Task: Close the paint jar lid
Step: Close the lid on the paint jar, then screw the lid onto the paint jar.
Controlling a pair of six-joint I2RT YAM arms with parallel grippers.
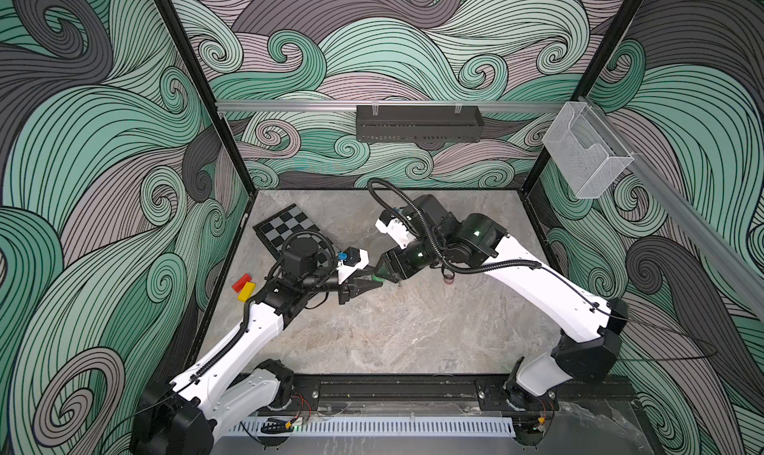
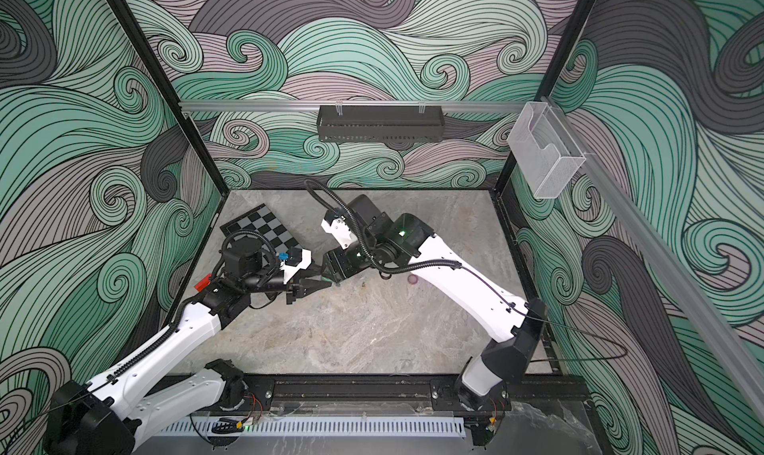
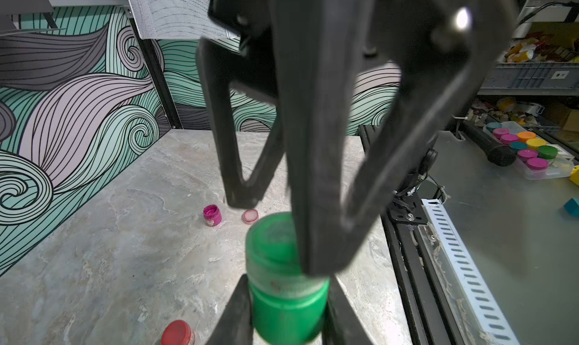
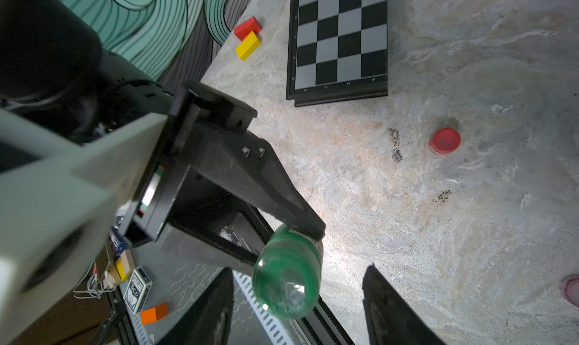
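Note:
A small green paint jar (image 3: 275, 255) is held off the table, lying roughly level between the two arms. Its opaque bright green lid (image 3: 288, 315) is on the jar, and my left gripper (image 3: 288, 280) is shut on that lid end. The translucent end of the jar (image 4: 286, 284) points into my right gripper (image 4: 299, 269). That gripper is open, with a gap on each side between the jar and its fingers (image 4: 391, 312). In both top views the jar (image 1: 378, 278) (image 2: 326, 280) shows only as a green spot where the two grippers meet.
An open magenta jar (image 3: 212, 215) and its loose pink lid (image 3: 250, 216) stand on the table under the right arm. A red-lidded jar (image 4: 445, 140) stands nearer the middle. A chessboard (image 1: 289, 225) and red and yellow blocks (image 1: 244, 287) lie at the back left.

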